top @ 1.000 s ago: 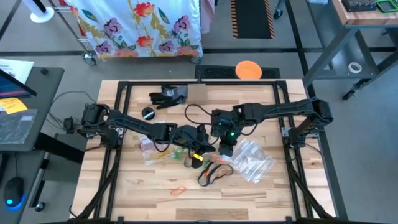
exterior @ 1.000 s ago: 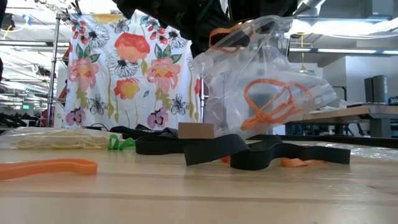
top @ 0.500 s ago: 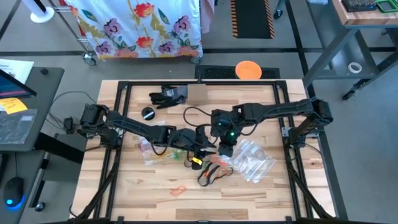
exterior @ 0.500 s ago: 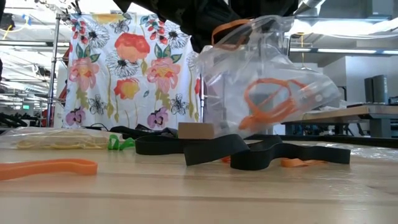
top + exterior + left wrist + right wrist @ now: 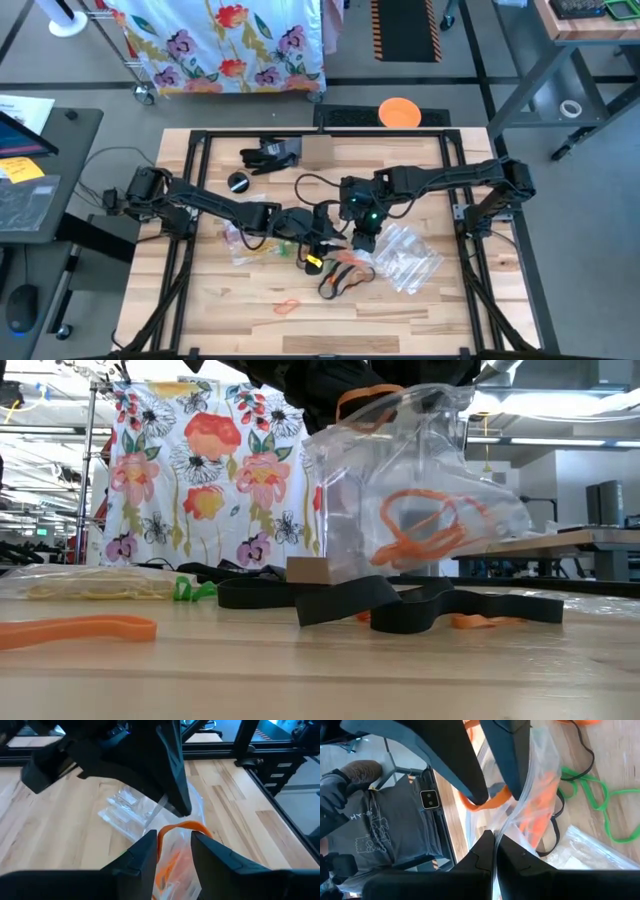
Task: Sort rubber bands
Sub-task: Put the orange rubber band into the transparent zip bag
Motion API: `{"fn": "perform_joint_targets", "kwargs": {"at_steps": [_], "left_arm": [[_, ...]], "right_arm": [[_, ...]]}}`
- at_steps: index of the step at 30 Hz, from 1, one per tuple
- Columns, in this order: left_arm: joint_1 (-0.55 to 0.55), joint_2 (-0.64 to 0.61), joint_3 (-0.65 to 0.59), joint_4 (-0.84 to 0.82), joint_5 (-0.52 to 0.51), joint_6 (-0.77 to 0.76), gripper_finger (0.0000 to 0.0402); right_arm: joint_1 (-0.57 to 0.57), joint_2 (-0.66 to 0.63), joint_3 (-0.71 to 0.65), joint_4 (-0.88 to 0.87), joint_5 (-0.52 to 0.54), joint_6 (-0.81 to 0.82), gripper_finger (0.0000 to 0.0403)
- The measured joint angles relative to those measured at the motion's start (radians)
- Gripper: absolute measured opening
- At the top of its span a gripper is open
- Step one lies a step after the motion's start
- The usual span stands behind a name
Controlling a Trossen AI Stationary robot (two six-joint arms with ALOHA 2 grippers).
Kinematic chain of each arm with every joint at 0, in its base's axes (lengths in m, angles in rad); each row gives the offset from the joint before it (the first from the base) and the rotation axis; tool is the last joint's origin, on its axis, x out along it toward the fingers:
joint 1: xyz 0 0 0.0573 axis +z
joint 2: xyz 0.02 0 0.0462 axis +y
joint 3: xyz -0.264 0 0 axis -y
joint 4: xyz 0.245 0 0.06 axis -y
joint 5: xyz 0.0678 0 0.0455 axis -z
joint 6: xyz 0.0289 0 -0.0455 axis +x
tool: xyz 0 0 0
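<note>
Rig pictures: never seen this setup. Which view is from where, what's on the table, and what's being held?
It is a robot with two dark arms working over a wooden table. The high view looks straight down, the low view looks level across the tabletop, and each wrist view looks out past that arm's own fingers. The right arm's fingers are shut on the rim of a clear bag, holding it up off the table. The left arm's fingers stand open at the bag's mouth, with an orange band between them. On the table lie black bands, green bands, a loose orange one and more clear bags.
</note>
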Motion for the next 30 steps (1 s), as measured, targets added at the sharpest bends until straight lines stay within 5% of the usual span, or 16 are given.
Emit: {"fn": "perform_joint_targets", "kwargs": {"at_steps": [26,30], "left_arm": [[-0.038,-0.02,0.0,0.033,-0.325,0.082,0.0117],[-0.052,-0.037,0.0,0.024,-0.312,0.084,0.0117]], "right_arm": [[0.015,0.003,0.0,-0.004,0.016,0.025,0.0005],[0.022,0.005,0.0,-0.004,0.016,0.025,0.0005]]}}
